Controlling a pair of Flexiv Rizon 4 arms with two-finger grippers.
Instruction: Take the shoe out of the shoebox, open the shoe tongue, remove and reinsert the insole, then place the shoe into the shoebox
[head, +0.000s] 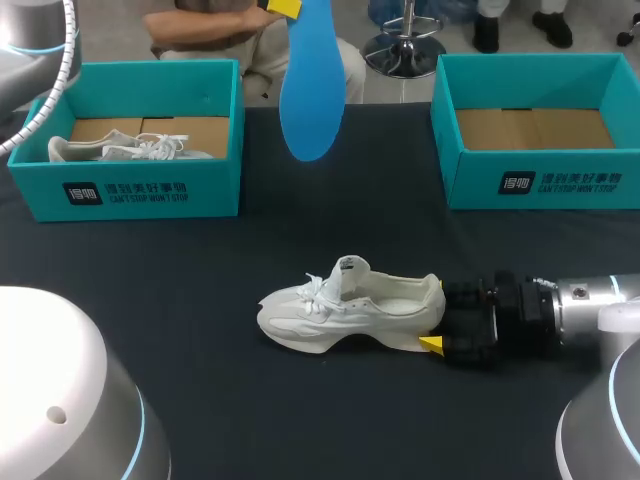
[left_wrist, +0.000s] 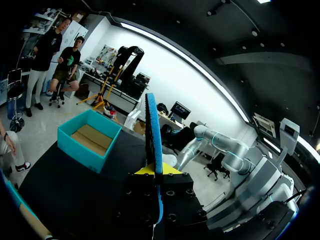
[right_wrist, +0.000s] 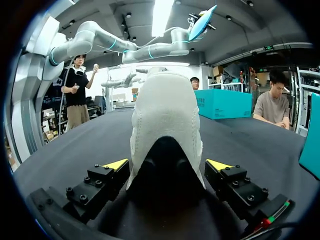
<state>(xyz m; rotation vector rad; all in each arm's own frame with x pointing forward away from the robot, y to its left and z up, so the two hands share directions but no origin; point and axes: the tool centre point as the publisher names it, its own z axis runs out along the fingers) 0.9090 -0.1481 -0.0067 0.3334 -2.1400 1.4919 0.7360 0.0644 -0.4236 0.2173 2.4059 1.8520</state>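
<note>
1. Behind the white shoe (head: 345, 310), the right hand (right_wrist: 167, 165) lies low on the table (head: 300, 420) with its fingers spread wide and, as far as the wrist view shows, open around the heel, not pressing on it. I judge this placement is meant to keep the shoe upright and steady, so the opening faces up for the insole to go back in.
2. The shoe stands on its sole near the middle of the table, toe toward my left, tongue raised and laces loose, out of either box.
3. Above and beyond it, the left hand (left_wrist: 156, 171) is closed on the heel end of the blue insole (head: 311, 85), which hangs toe-down, well clear of the shoe. Held this way, it looks ready to be lowered toe-first.
4. Nothing lies between the insole and the shoe; the raised tongue and loose laces are what I would expect to snag it.
5. At the far edge, the left shoebox (head: 150, 190) holds a second shoe (head: 120, 150); the right shoebox (head: 480, 180) shows only its cardboard floor.
</note>
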